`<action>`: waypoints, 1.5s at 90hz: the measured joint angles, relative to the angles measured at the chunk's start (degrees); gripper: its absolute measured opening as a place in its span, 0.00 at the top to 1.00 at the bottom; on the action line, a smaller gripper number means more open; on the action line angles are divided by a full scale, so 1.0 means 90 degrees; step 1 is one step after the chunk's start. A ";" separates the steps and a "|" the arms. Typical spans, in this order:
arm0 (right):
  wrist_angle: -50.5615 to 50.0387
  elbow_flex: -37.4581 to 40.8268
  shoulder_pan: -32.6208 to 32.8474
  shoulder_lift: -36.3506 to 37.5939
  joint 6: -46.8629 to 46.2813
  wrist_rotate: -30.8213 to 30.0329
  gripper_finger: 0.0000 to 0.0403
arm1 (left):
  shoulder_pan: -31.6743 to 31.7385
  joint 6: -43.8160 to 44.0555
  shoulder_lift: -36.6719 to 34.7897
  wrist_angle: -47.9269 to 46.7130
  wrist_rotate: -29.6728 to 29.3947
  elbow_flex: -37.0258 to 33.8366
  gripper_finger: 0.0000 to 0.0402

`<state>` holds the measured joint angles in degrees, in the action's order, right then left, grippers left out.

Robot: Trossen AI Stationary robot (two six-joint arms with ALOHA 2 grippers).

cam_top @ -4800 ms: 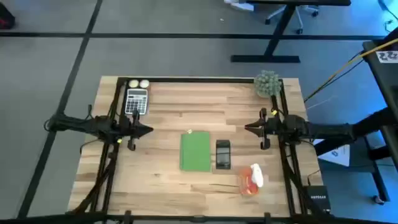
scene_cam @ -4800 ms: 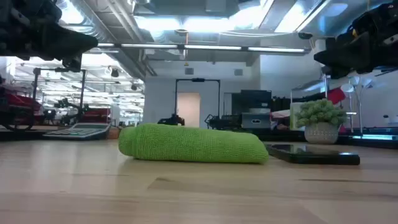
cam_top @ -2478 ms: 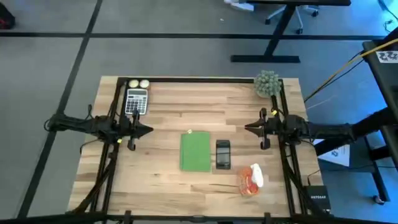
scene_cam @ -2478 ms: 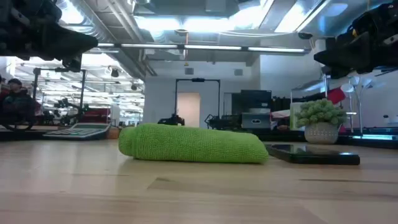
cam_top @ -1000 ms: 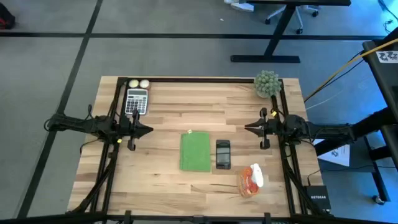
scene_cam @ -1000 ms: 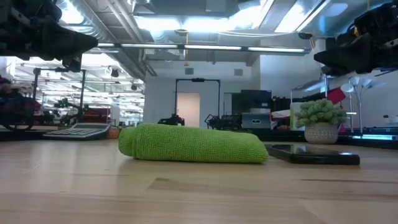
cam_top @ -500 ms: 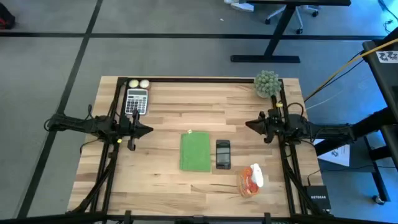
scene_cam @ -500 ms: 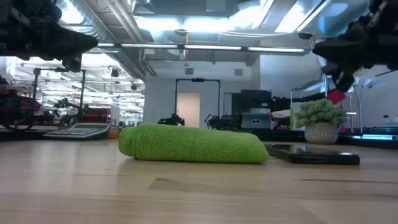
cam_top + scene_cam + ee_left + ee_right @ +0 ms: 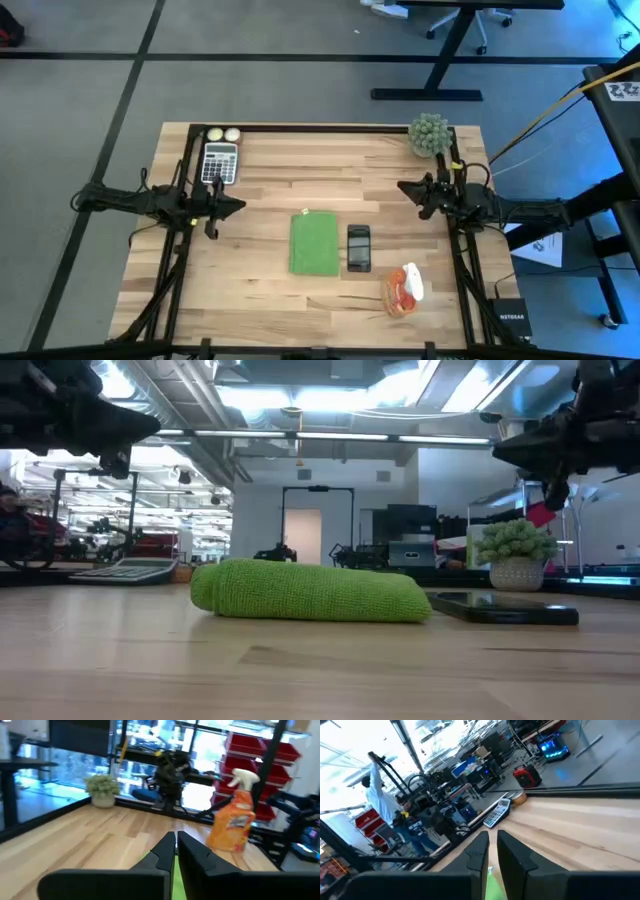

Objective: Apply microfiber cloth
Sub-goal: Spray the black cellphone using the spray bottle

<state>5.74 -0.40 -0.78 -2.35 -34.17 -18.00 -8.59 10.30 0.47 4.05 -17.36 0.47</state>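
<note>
The microfiber cloth (image 9: 314,244), bright green and folded into a rectangle, lies flat on the wooden table (image 9: 270,290) near its middle; in the low view the cloth (image 9: 310,592) shows as a thick pad. A black phone (image 9: 358,247) lies flat just to its right. My left gripper (image 9: 240,207) hovers shut above the table's left side, left of the cloth and clear of it. Above the right side my right gripper (image 9: 402,188) hangs shut, beyond the phone and nearer the far edge. In the wrist views both grippers, left (image 9: 176,836) and right (image 9: 491,836), have nothing between their fingers.
An orange spray bottle (image 9: 403,288) stands near the front right. A calculator (image 9: 220,162) and two small round things (image 9: 223,134) sit at the far left. A grey-green ball plant (image 9: 430,133) in a pot stands at the far right corner. Bare wood lies in front of the cloth.
My right gripper has moved a little toward the table's far edge and has turned about its wrist. The left arm, the cloth and the phone have stayed where they were.
</note>
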 joint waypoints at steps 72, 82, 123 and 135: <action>0.0209 0.0000 0.0000 -0.0427 -0.0056 -0.0122 0.94 | 0.1969 -0.0898 0.5561 0.2011 0.1313 0.2012 1.00; 0.0266 0.0000 0.0000 -0.0430 -0.0130 -0.0530 0.94 | 0.1993 -0.0924 0.6574 0.2162 0.1436 0.2543 1.00; 0.0184 -0.0627 0.0000 -0.1129 -0.0375 -0.0072 0.70 | 0.1969 -0.0938 0.9294 0.2160 0.2046 0.4326 1.00; -0.0851 -0.1215 0.0000 -0.1919 -0.1033 0.0615 0.53 | 0.1864 -0.1198 0.9817 0.2156 0.2051 0.4736 1.00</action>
<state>-1.92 -11.34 -0.78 -19.62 -43.47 -12.47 8.18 -0.48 88.82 23.45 1.10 43.09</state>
